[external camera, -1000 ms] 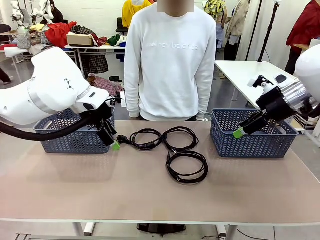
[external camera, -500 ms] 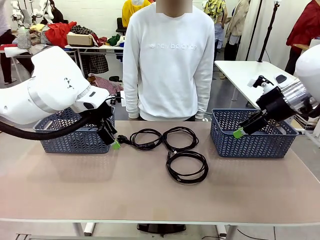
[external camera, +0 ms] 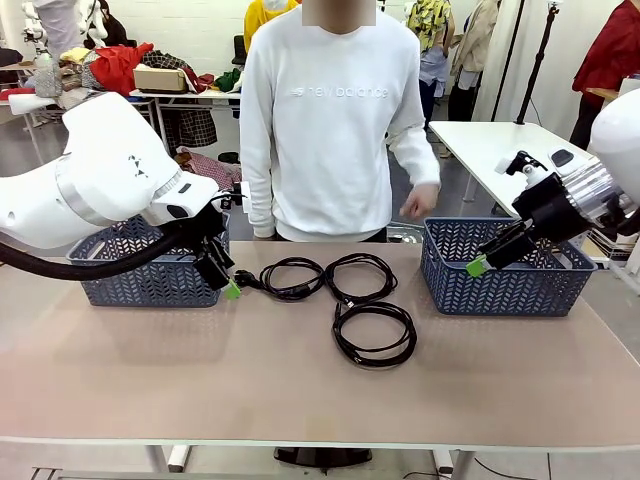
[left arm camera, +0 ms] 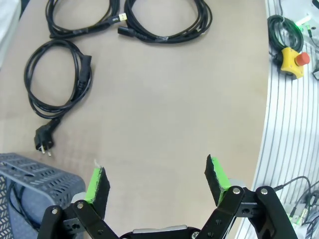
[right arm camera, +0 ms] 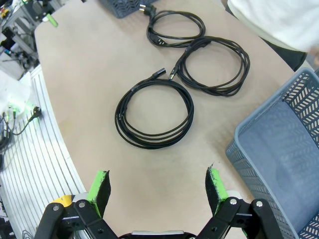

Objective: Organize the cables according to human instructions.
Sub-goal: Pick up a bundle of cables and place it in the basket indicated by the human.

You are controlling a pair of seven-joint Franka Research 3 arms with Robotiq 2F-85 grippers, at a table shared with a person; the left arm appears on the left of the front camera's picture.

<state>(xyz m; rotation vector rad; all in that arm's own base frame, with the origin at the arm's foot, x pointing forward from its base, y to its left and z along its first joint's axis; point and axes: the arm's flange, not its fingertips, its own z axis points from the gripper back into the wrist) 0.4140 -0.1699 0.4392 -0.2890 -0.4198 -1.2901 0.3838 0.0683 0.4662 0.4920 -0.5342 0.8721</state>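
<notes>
Three coiled black cables lie on the bench near its middle, between two blue baskets. In the right wrist view the near coil sits by itself towards the robot's side, the middle coil lies just beyond it, and the far coil is beside that one, with its plug end pointing at the left basket. What looks like another black cord lies inside that basket. The left tool hangs just off the left basket's right end, close to the plug, its green pads spread wide with nothing between them. The right tool hovers at the near rim of the right basket, jaws likewise wide apart and empty. The person stands at the far side, one hand raised beyond the right basket's left end
</notes>
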